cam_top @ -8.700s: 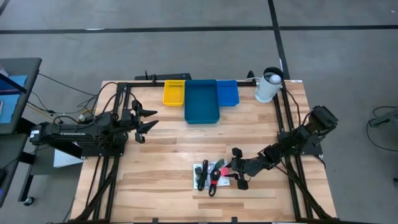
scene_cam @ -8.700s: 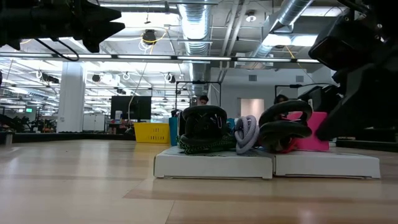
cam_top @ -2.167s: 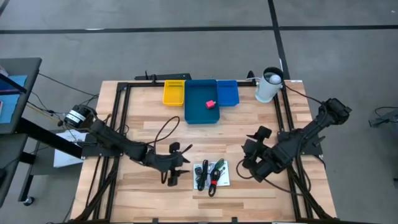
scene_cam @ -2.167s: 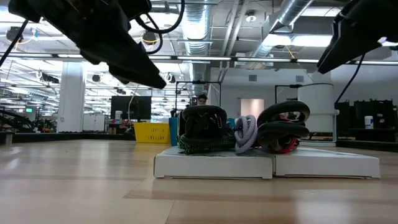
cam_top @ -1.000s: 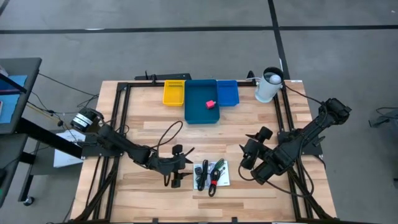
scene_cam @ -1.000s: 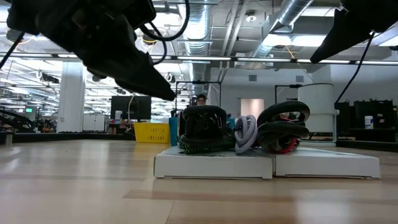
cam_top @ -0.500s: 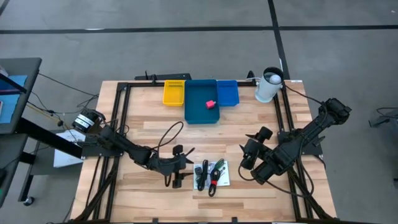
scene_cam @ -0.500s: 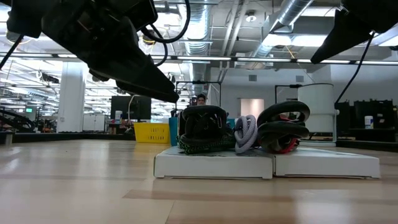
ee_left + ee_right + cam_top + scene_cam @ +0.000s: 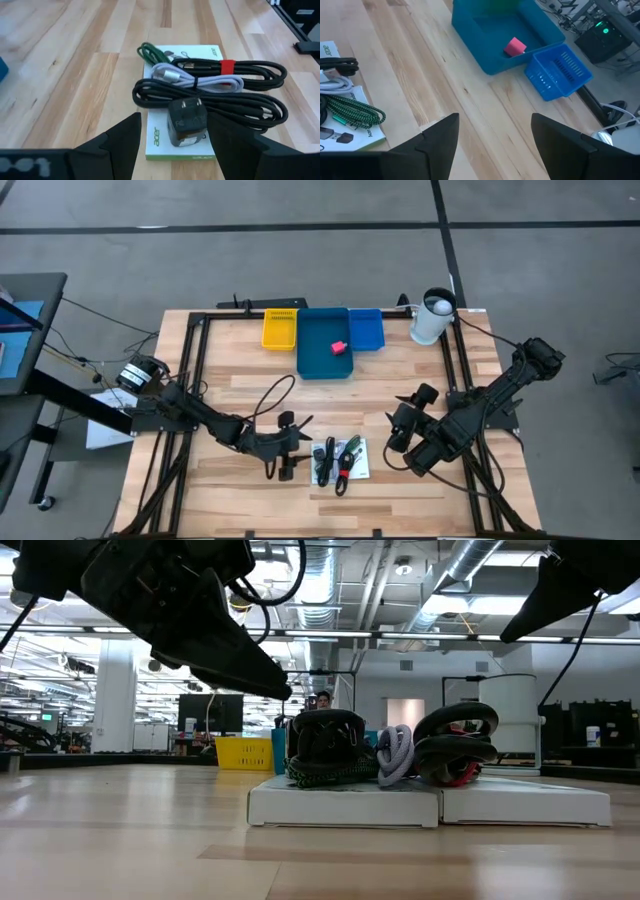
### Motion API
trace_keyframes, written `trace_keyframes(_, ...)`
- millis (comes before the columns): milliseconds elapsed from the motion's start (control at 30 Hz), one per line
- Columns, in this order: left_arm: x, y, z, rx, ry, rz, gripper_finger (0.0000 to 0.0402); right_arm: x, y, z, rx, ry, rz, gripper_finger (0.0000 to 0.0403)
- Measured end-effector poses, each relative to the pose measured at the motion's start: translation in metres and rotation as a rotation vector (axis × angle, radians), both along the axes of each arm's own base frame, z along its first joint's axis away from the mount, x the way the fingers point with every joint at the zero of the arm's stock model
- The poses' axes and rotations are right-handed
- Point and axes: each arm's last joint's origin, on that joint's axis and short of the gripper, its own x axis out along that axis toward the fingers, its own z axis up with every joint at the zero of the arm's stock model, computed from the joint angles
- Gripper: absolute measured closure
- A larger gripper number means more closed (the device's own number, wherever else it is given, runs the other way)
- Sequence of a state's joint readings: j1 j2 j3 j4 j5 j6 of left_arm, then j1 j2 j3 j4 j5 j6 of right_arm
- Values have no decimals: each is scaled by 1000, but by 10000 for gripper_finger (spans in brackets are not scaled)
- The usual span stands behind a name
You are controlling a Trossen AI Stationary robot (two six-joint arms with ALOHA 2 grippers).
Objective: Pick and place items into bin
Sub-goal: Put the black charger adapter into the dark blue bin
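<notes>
The wooden surface (image 9: 240,395) carries three bins along its far edge. The large blue bin (image 9: 324,345) sits at the middle of that edge, with a yellow bin (image 9: 279,330) touching its left side and a smaller blue basket (image 9: 365,329) on its right. A white cylindrical container (image 9: 431,318) stands at the far right corner.

Both dark arms reach in over the near half of the surface. The left end effector (image 9: 297,446) hangs just left of the pile of items, its fingers (image 9: 117,145) spread wide and holding nothing; in the left wrist view the pile lies straight ahead between them. The right end effector (image 9: 400,428) hovers near the pile's right side, also spread wide and empty, pointing toward the far edge and the bins.

The remaining items lie near the middle of the near edge. Two white printed boxes (image 9: 338,461) lie flat on the surface, side by side. On top of them rest coiled black cables (image 9: 235,107) bound with a red tie (image 9: 227,66), a grey-white cable (image 9: 195,80), a green braided cord (image 9: 152,54), and a black plug adapter (image 9: 187,121) at the end nearest the left end effector.

The pink-red block (image 9: 339,347) lies inside the large blue bin, toward its right wall.
</notes>
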State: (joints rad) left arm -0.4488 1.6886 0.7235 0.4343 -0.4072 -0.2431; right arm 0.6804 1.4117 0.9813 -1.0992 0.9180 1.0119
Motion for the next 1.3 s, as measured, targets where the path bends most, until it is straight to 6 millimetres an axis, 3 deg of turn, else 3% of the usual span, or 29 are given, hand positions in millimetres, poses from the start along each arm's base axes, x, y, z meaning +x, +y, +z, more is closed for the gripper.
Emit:
trace_keyframes(667, 1, 1, 3, -14, -37, 60, 185, 0, 0, 0, 1, -1, -2, 159)
trace_keyframes(1133, -7, -13, 3, 17, -73, 134, 185, 1, 0, 0, 6, -7, -3, 159)
trace_keyframes(1300, -1, -16, -9, 12, -86, 123, 185, 1, 0, 0, 10, -12, -3, 159)
